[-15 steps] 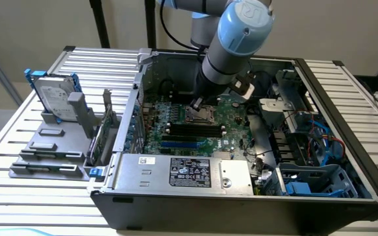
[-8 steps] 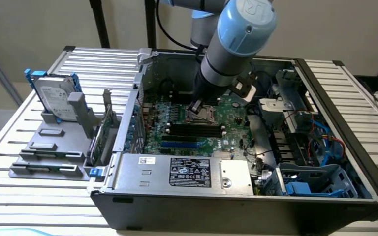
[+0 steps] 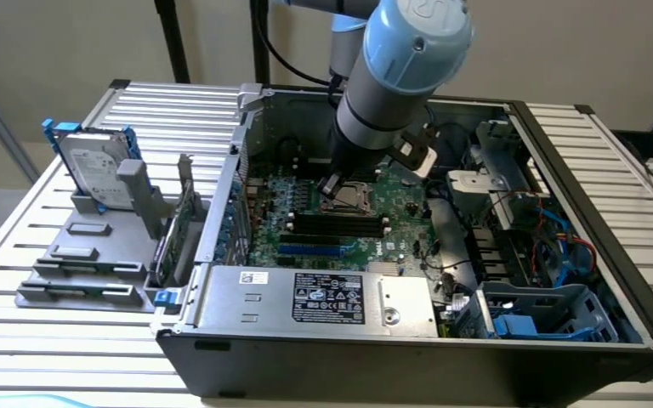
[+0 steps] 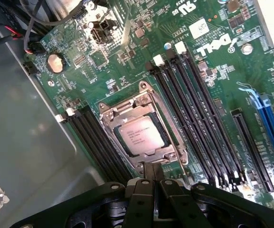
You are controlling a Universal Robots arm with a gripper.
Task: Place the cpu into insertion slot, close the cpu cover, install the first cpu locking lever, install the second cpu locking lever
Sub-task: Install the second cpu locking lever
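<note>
- Exterior view: an open computer case [image 3: 599, 280] lies on a slatted metal table [image 3: 31, 280], its green motherboard [image 3: 400, 208] facing up.
- The robot arm [image 3: 400, 76] reaches down into the case, and the gripper [image 3: 332, 189] sits low over the board, right at the insertion slot [image 3: 360, 197], which lies near the middle of the board.
- Black memory slots [image 3: 338, 225] run just beside the socket, toward the case's front edge, where a silver power supply [image 3: 315, 302] fills that corner.
- Outside the case, near the table's edge on the exterior view's left, a hard drive [image 3: 91, 166] stands upright in a grey holder [image 3: 88, 255].
- Wrist view: the cpu [image 4: 138, 135] lies flat inside the insertion slot, silver top up, printed lettering visible.
- The cpu cover [image 4: 141, 102] lies down around the chip, its metal frame bordering the chip on all sides.
- The gripper [image 4: 151, 173] has its two dark fingers [image 4: 147, 172] pressed together, holding nothing; their tips meet at the socket's edge, touching or nearly touching the cover frame.
- Long black memory slots [image 4: 199, 109] flank the socket on both sides; blue slots [image 4: 270, 128] lie farther out toward the board's edge.
</note>
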